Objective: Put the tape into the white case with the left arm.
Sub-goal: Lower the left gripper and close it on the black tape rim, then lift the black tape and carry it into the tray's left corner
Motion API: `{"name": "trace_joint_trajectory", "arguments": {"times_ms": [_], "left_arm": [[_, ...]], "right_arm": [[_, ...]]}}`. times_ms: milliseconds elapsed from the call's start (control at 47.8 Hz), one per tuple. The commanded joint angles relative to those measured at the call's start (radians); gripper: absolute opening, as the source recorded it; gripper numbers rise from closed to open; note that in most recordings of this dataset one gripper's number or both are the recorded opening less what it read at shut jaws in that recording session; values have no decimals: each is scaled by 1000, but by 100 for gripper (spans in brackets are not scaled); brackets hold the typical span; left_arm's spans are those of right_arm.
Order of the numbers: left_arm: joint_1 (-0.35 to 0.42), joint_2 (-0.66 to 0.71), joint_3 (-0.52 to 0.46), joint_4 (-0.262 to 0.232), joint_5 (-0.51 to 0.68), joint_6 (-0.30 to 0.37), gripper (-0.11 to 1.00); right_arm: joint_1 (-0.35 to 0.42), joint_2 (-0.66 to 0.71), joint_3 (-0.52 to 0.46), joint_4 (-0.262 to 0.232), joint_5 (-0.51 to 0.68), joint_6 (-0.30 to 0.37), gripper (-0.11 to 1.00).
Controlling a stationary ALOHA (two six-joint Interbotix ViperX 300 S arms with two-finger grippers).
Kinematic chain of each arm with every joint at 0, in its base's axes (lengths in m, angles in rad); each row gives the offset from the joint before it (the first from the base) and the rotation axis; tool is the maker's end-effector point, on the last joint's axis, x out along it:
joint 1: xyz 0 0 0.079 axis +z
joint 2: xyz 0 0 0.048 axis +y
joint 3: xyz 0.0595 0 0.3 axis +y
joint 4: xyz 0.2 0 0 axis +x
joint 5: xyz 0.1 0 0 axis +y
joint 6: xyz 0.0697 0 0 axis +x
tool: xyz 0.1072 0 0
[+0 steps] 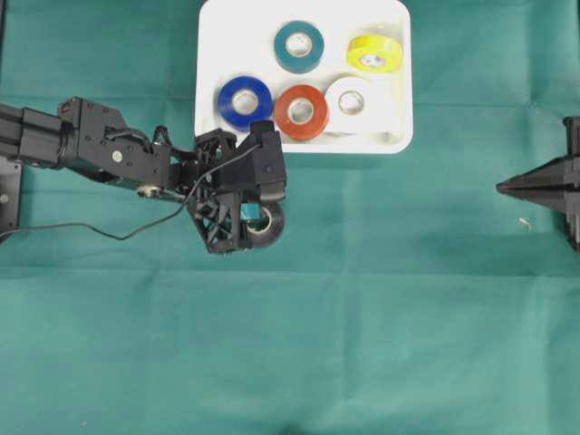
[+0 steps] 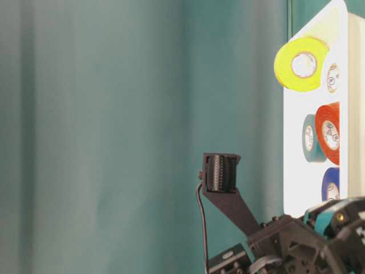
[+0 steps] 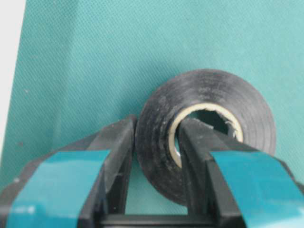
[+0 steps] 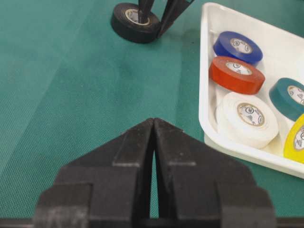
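Black tape (image 3: pixel 209 137): flat on green cloth (image 1: pixel 362 317), just outside the near edge of the case (image 1: pixel 210 36); pinched through its wall by the left gripper (image 3: pixel 156 142), one finger (image 3: pixel 199 147) in the core, the other against the outer side

Left gripper: teal strips on both fingers, jaws pressed onto the roll wall, loose black cable (image 1: pixel 109 233) trailing over the cloth

Case: white, holding five rolls lying flat except the tilted yellow one: teal (image 1: pixel 299 46), yellow (image 1: pixel 376 54), blue (image 1: pixel 245 101), red (image 1: pixel 301 111), white (image 1: pixel 353 102)

Right gripper (image 4: pixel 153 128): plain black, jaws pressed together, holding nothing, at the right edge of the overhead view, well apart from the tape
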Motion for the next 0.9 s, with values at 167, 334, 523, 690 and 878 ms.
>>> {"name": "trace_joint_trajectory", "arguments": {"times_ms": [167, 334, 523, 690, 878], "left_arm": [[-71, -132, -14, -3, 52, -2, 25], [-94, -175, -14, -3, 72, -2, 25], [-81, -181, -15, -3, 72, 2, 25], [-25, -183, -17, -3, 72, 35, 25], [94, -184, -25, -3, 74, 133, 25]], "right_arm": [[0, 9, 14, -9, -9, 0, -9], [0, 9, 15, -9, -9, 0, -9], [-2, 9, 15, -8, -9, 0, -9], [0, 9, 14, -9, -9, 0, -9], [0, 9, 15, -9, -9, 0, -9]]}}
